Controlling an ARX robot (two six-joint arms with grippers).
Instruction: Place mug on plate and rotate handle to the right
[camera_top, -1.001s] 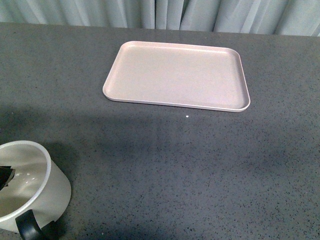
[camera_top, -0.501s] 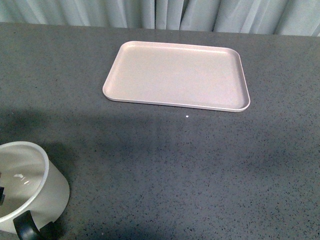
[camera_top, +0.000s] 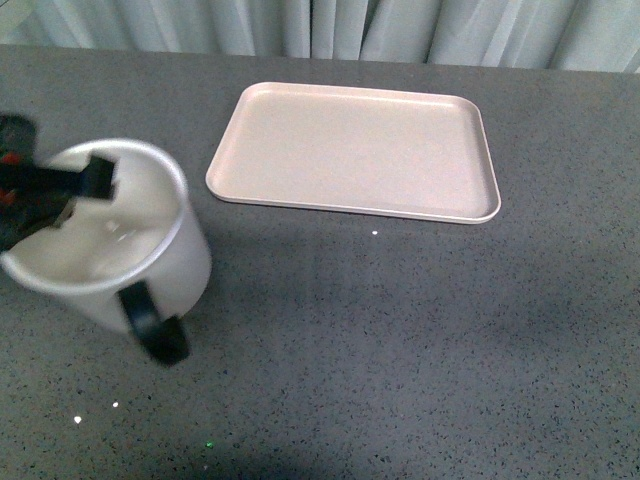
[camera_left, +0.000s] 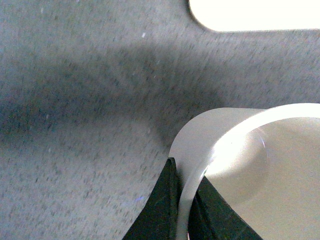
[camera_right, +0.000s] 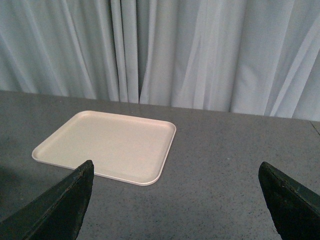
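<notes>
Now that the left gripper (camera_left: 183, 202), clamped on the mug (camera_top: 110, 245) rim, has raised it nearer the plate (camera_top: 352, 150), placing remains; right gripper (camera_right: 175, 167) fingers apart

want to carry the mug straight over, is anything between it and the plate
Nothing visible does. The left gripper holds the mug by its rim, to the left of the plate in the front view. Only bare table lies between them, and the plate is empty.

blurred mug (camera_top: 120, 250) and handle (camera_top: 152, 325), left gripper (camera_top: 62, 190) smeared, cut by frame edge, plate (camera_left: 260, 12) only a corner in left wrist view
</notes>
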